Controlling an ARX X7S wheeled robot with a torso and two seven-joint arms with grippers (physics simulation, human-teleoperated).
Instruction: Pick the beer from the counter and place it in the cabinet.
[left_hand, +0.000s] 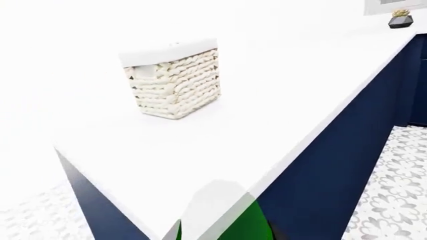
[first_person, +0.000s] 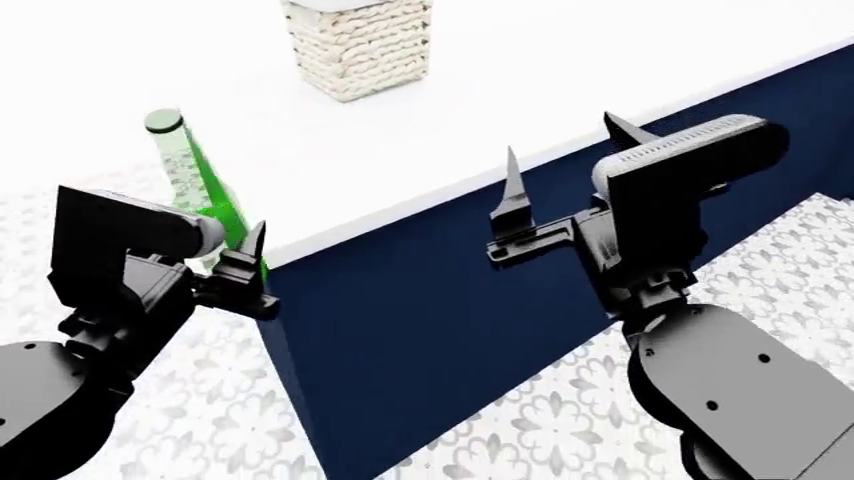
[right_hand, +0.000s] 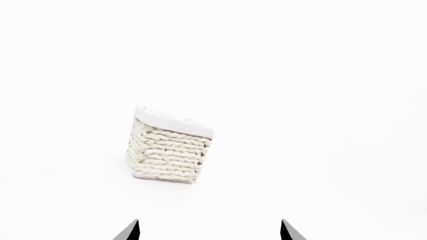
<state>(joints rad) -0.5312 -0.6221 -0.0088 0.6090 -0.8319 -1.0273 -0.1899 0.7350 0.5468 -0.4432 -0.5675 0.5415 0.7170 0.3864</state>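
The beer (first_person: 200, 185), a slim green bottle, is tilted with its neck up and leaning left in the head view. My left gripper (first_person: 243, 258) is shut on its lower body, just off the counter's near corner and above the floor. In the left wrist view only a green patch of the beer (left_hand: 252, 224) shows beside a pale one (left_hand: 215, 207). The counter (first_person: 561, 70) has a white top on a navy base. My right gripper (first_person: 562, 148) is open and empty over the counter's front edge, and its two tips also show in the right wrist view. The cabinet is out of view.
A woven cream basket (first_person: 358, 42) stands on the counter behind both grippers; this basket (left_hand: 175, 82) (right_hand: 170, 147) shows in both wrist views too. A small dark plant pot (left_hand: 401, 20) sits far along the counter. Patterned floor tiles (first_person: 534, 420) lie below the navy base.
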